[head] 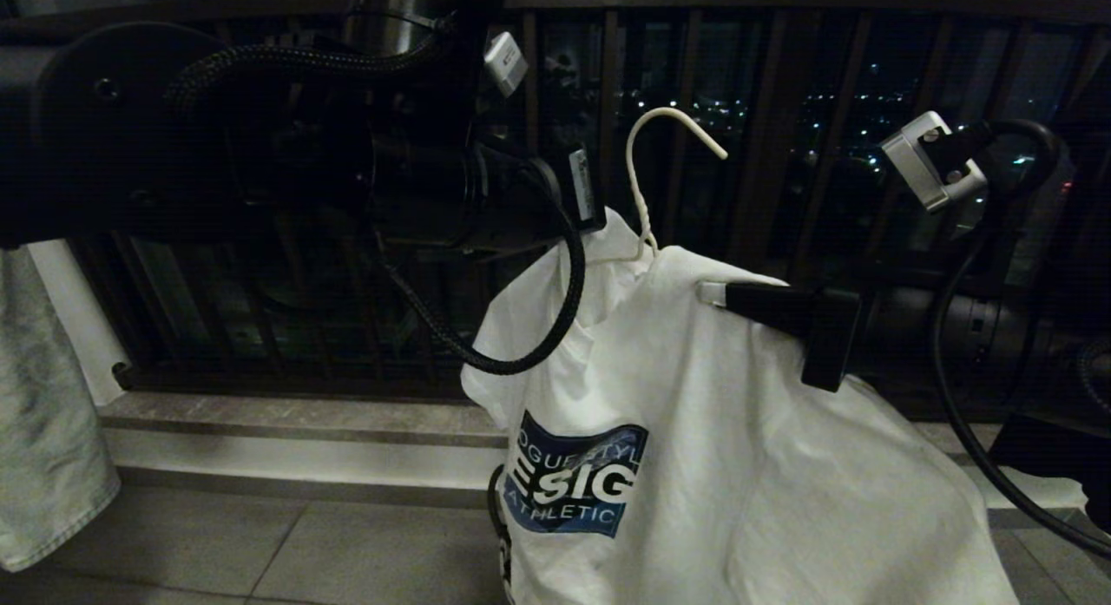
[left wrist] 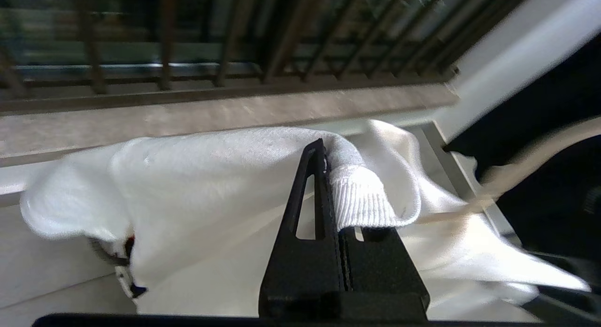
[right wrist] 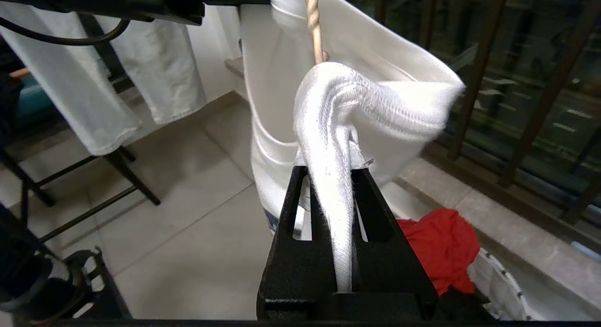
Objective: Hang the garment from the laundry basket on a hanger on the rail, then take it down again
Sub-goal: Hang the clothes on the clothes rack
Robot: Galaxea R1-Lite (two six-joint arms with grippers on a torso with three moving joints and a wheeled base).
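Note:
The garment (head: 694,431), a white T-shirt with a dark blue logo, hangs on the cream wire hanger (head: 638,167), whose hook stands free in the air before the window bars. My right gripper (head: 707,292) is shut on a bunched fold at the shirt's shoulder (right wrist: 328,130), just below the hanger's twisted neck (right wrist: 313,26). My left gripper (left wrist: 325,151) is shut on the ribbed collar (left wrist: 361,200) at the other side. The laundry basket (right wrist: 498,281) shows only a piece of pale perforated rim on the floor below. The rail is out of view.
A dark barred window railing (head: 781,110) stands behind, with a stone ledge (head: 286,414) at its foot. A pale denim piece (head: 43,397) hangs at far left. A red cloth (right wrist: 441,252) lies in the basket. White laundry (right wrist: 70,83) hangs on a black-legged rack.

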